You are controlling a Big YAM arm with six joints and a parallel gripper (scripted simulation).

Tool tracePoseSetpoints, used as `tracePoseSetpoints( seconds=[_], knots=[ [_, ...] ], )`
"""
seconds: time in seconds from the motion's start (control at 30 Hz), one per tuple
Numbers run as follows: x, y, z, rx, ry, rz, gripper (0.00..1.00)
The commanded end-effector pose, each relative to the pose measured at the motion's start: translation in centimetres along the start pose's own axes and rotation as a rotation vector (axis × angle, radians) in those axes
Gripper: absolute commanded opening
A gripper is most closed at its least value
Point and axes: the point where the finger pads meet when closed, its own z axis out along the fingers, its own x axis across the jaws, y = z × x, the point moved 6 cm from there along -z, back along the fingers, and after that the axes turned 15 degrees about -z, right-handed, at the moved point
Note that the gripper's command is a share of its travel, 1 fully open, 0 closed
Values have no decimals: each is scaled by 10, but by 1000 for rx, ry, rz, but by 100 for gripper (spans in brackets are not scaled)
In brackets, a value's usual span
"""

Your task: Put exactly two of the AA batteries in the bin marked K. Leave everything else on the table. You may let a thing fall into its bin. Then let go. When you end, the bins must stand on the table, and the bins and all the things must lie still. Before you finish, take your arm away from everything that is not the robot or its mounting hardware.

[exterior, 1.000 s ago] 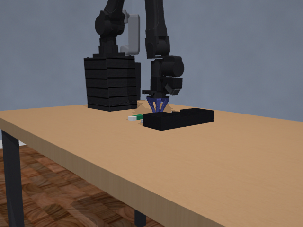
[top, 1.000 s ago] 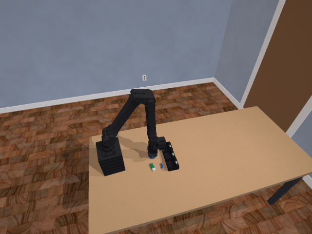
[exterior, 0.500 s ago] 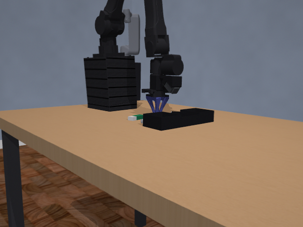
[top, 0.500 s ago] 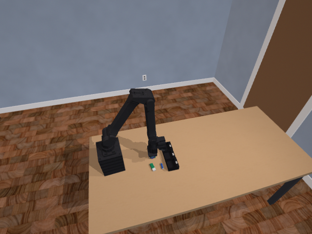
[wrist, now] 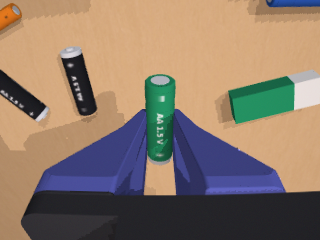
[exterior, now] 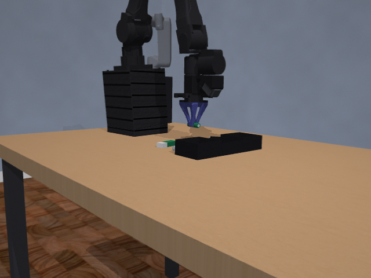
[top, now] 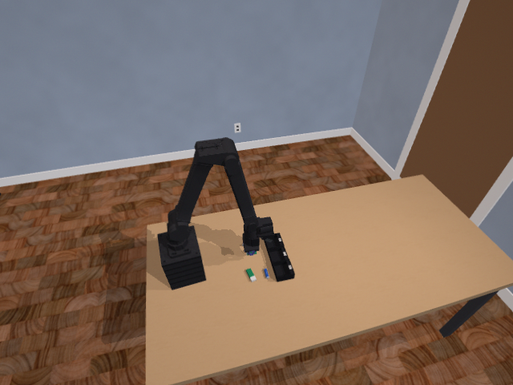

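My gripper (exterior: 192, 124) (wrist: 160, 119) is shut on a green AA battery (exterior: 197, 125) (wrist: 160, 132) and holds it above the table. A black AA battery (wrist: 78, 82) lies on the table to its left in the wrist view. A second black AA battery (wrist: 21, 95) lies further left, cut off by the frame edge. An orange battery-like thing (wrist: 7, 18) shows in part at the top left corner. The black row of bins (top: 284, 273) (exterior: 197, 148) stands on the table beside the gripper. The letters on its white labels are too small to read.
A green and white eraser-like block (top: 250, 274) (exterior: 165, 143) (wrist: 264, 99) lies near the bins. A blue cylinder (top: 266, 273) (wrist: 295, 2) lies between the block and the bins. The arm's black base stands on the table at the left in the top and exterior views.
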Motion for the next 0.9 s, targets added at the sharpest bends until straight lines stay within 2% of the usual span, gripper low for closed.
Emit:
tracePoseSetpoints(
  seconds=[0.0, 0.07, 0.1, 0.13, 0.2, 0.27, 0.3, 0.33, 0.37, 0.43, 0.47, 0.5, 0.53, 0.6, 0.63, 0.67, 0.7, 0.87],
  knots=[
    [3, 2, -13, -3, -2, 2, 9],
    [2, 7, -17, -13, -3, 5, 9],
    [2, 5, -15, -7, -2, 6, 9],
    [4, -3, -7, 24, 2, 2, 9],
    [5, -5, -6, 27, 2, 1, 9],
    [5, -2, -7, 20, 2, 0, 9],
    [0, 5, -12, -10, -2, 4, 9],
    [0, 5, -12, -10, -2, 4, 9],
    [5, 0, -7, 14, 1, 1, 9],
    [5, 0, -7, 14, 1, 1, 9],
    [0, 5, -12, -9, -2, 4, 9],
    [0, 5, -12, -9, -2, 4, 9],
    [5, -1, -7, 15, 1, 2, 9],
    [5, -1, -7, 15, 1, 2, 9],
    [0, 5, -12, -10, -2, 4, 9],
    [1, 5, -12, -10, -2, 4, 9],
    [5, -1, -7, 15, 1, 3, 9],
    [6, -1, -7, 15, 1, 2, 9]
  ],
)
